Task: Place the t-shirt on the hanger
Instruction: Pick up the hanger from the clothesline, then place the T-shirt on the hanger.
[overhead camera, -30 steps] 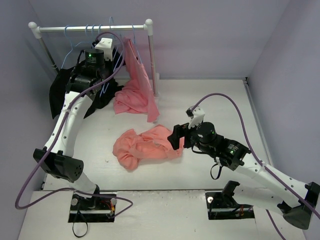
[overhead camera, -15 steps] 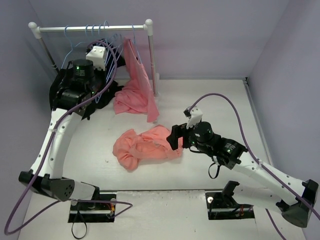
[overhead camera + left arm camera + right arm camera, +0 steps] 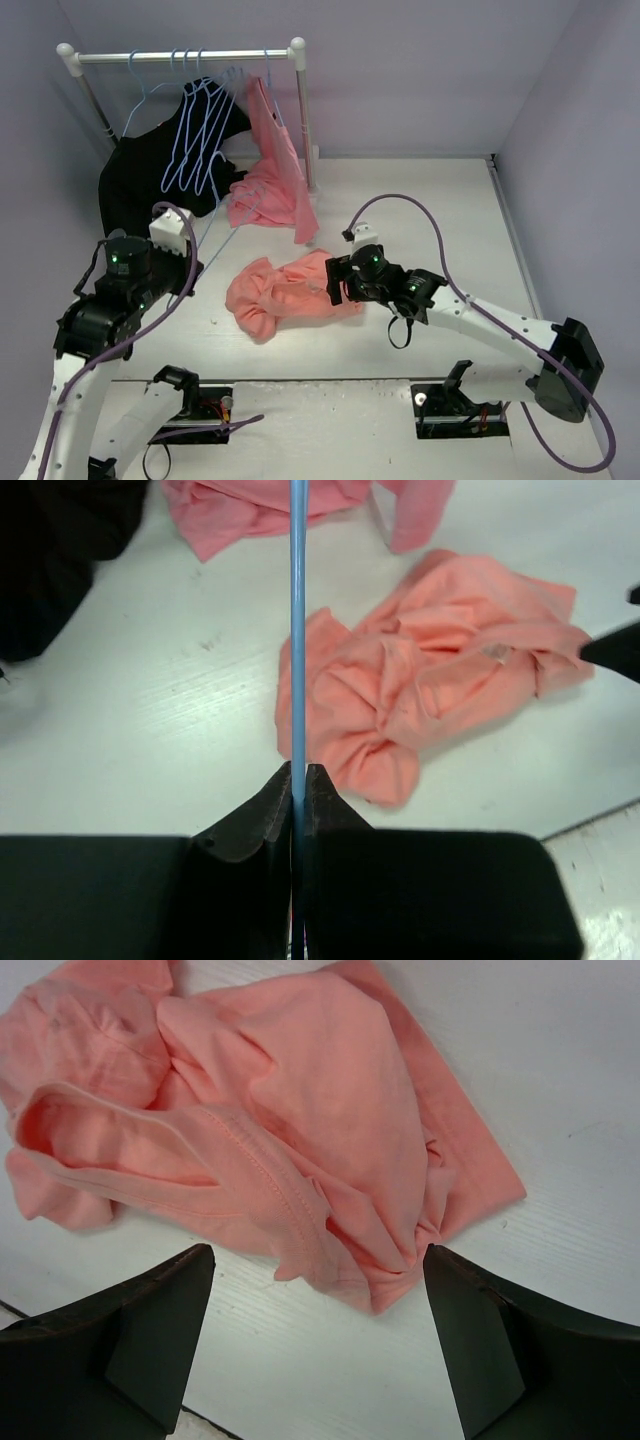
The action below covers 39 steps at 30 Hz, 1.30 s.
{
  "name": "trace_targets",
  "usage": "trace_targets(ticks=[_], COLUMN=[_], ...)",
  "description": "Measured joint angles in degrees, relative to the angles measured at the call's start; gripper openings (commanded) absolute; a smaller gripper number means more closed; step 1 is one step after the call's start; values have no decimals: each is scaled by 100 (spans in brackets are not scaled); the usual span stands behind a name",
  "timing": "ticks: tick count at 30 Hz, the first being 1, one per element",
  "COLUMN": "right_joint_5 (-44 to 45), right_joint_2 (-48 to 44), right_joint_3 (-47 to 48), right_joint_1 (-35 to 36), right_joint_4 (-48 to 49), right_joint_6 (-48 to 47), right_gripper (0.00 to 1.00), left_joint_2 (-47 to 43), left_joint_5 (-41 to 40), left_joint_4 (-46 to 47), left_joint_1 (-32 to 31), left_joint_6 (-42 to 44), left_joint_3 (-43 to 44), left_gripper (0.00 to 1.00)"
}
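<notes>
The salmon-pink t-shirt (image 3: 285, 290) lies crumpled on the table's middle. My left gripper (image 3: 192, 268) is at the near left, shut on a thin light-blue hanger (image 3: 222, 236) whose wire runs toward the rack. In the left wrist view the jaws (image 3: 297, 780) pinch the hanger wire (image 3: 297, 630), with the t-shirt (image 3: 430, 670) just right of it. My right gripper (image 3: 335, 280) is open at the t-shirt's right edge. In the right wrist view its gripper (image 3: 315, 1300) is spread wide well above the table, with the t-shirt's hem (image 3: 300, 1160) between and beyond the fingertips.
A white-capped rack bar (image 3: 180, 57) at the back left carries several blue hangers (image 3: 200, 130), a black garment (image 3: 130, 185) and a second pink garment (image 3: 272, 175) that spills onto the table. Walls close the back and right sides.
My left arm has dropped from the rack to the near left, drawing one blue hanger along in its jaws. My right gripper has moved a little left toward the t-shirt.
</notes>
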Motion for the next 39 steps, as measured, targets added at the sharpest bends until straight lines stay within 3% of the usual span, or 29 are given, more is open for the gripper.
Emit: trace_targets(ticks=[11, 17, 28, 39], right_joint_5=[-169, -275, 81, -89], right_joint_2=[1078, 1286, 1464, 1440], right_joint_3=[-10, 22, 1002, 941], right_joint_1=[-73, -665, -1161, -1082], right_joint_4=[222, 213, 109, -41], right_joint_6=[-89, -328, -850, 234], right_gripper=[79, 79, 75, 63], left_joint_2=[-480, -321, 42, 51], left_joint_5=[1050, 1469, 1688, 1570], left_joint_4=[-646, -727, -729, -731], left_joint_1=[-206, -358, -694, -753], left_joint_6=[257, 282, 463, 557], left_joint_3=[-69, -69, -65, -63], left_gripper=[0, 0, 0, 0])
